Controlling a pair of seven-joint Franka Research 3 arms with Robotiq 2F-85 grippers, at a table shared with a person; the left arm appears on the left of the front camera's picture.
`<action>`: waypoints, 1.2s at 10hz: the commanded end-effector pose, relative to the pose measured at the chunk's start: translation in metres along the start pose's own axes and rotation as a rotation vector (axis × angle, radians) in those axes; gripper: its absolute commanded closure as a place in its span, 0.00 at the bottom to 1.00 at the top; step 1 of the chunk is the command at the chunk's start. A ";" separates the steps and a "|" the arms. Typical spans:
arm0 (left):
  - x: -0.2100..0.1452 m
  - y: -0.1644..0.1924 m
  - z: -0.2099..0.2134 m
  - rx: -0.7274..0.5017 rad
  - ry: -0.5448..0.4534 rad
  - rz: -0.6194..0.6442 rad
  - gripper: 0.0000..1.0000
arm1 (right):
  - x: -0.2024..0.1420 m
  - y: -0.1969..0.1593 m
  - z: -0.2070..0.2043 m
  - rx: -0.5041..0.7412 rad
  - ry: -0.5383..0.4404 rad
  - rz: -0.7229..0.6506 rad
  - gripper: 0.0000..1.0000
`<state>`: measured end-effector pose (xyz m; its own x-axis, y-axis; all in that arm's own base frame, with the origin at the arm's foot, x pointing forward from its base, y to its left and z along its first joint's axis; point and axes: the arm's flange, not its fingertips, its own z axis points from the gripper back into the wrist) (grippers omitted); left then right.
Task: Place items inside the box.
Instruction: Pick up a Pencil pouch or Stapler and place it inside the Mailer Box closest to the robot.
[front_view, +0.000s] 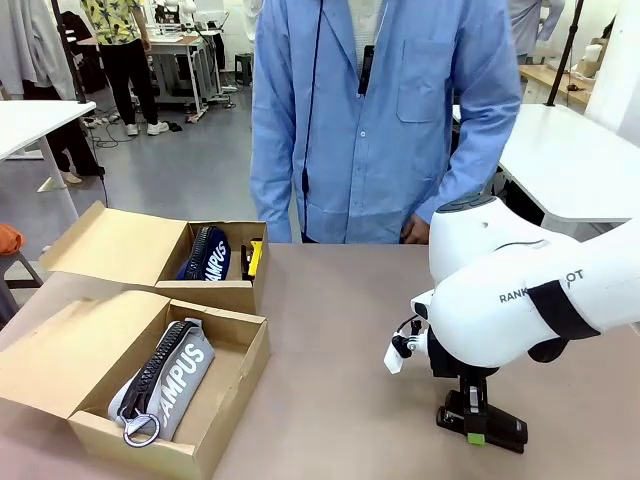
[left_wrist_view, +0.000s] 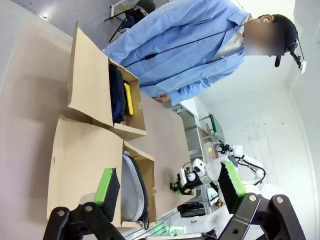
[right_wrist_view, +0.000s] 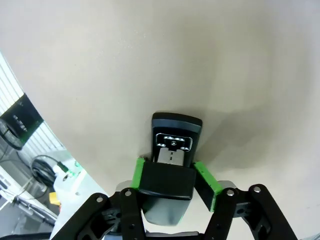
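One black stapler (right_wrist_view: 176, 131) is clamped across its width in the right end effector (right_wrist_view: 170, 176), low at the right front of the worktop (front_view: 330, 330), its long axis running out ahead of the pads. The open box (front_view: 238, 380) holding the grey pouch (front_view: 178, 372) lies well apart toward the robot's left, so the carry goes leftward. The left end effector (left_wrist_view: 169, 182) hangs wide and empty.

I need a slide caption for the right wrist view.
Right gripper shut on a black stapler lying on the beige table.
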<state>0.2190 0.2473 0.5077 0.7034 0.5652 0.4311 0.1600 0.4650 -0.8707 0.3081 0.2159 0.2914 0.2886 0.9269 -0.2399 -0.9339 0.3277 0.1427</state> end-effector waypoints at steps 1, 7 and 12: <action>0.000 -0.002 -0.001 -0.023 -0.012 -0.016 0.00 | -0.062 0.048 -0.050 -0.030 0.025 -0.031 0.94; 0.000 -0.002 -0.001 -0.023 -0.012 -0.016 0.00 | -0.114 0.062 0.010 0.079 -0.187 -0.148 1.00; 0.000 -0.002 -0.001 -0.023 -0.012 -0.016 0.00 | -0.119 0.114 0.030 0.102 -0.482 -0.596 1.00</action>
<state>0.2189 0.2474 0.5081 0.7030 0.5651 0.4318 0.1604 0.4655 -0.8704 0.2932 0.1627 0.4492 0.7994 0.5943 0.0886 -0.5781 0.7206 0.3828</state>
